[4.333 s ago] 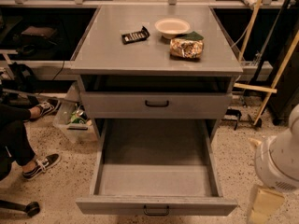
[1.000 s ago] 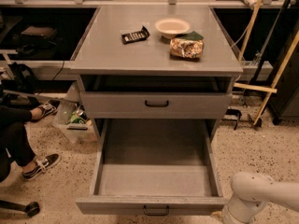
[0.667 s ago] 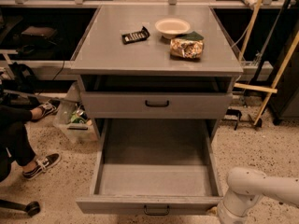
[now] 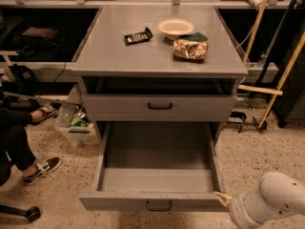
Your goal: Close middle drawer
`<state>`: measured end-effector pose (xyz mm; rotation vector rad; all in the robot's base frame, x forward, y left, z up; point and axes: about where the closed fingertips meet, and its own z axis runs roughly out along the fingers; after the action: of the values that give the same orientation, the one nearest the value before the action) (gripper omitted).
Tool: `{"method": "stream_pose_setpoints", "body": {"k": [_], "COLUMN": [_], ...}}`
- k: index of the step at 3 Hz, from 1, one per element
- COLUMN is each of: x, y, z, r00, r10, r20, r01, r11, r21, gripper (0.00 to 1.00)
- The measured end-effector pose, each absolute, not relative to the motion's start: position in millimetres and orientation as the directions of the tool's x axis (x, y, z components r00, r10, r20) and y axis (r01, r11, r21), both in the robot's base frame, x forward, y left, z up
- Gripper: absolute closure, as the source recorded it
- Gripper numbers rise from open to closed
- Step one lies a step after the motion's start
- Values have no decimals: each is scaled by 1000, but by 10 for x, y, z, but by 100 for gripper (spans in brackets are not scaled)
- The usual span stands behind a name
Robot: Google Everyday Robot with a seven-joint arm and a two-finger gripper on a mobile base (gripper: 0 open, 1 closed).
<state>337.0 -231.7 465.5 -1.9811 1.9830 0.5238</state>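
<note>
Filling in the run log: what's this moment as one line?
middle drawer: pulled out | claw: low, by drawer's front right corner | contact: cannot tell | closing: not yet done

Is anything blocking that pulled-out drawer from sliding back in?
Nothing visible does. The middle drawer looks empty inside, and nothing shows in the space behind it. The tool is by the right end of the drawer's front, with nothing between them.

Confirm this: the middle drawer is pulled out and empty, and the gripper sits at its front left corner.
One thing is wrong. The gripper is at the front right corner of the middle drawer, not the left, as the camera view shows. The drawer is pulled out and empty, as stated.
</note>
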Motion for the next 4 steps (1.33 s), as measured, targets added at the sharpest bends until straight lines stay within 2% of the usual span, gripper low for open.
{"method": "stream_pose_setpoints", "body": {"k": [1,2,3,4], "x": [3564,3588,3518,3307], "y": [-2077,-2012,-2050,-2306], "z": [5137,5178,5083,4632], "r00": [24,38,24,-59], "r10": [-875,-872,-878,-862], "r20": [-484,-487,-478,-504], "r01": [-998,-998,-999,-998], "r11": [7,-4,1,57], "r21": [-62,-70,-51,19], "gripper": [0,0,0,0]}}
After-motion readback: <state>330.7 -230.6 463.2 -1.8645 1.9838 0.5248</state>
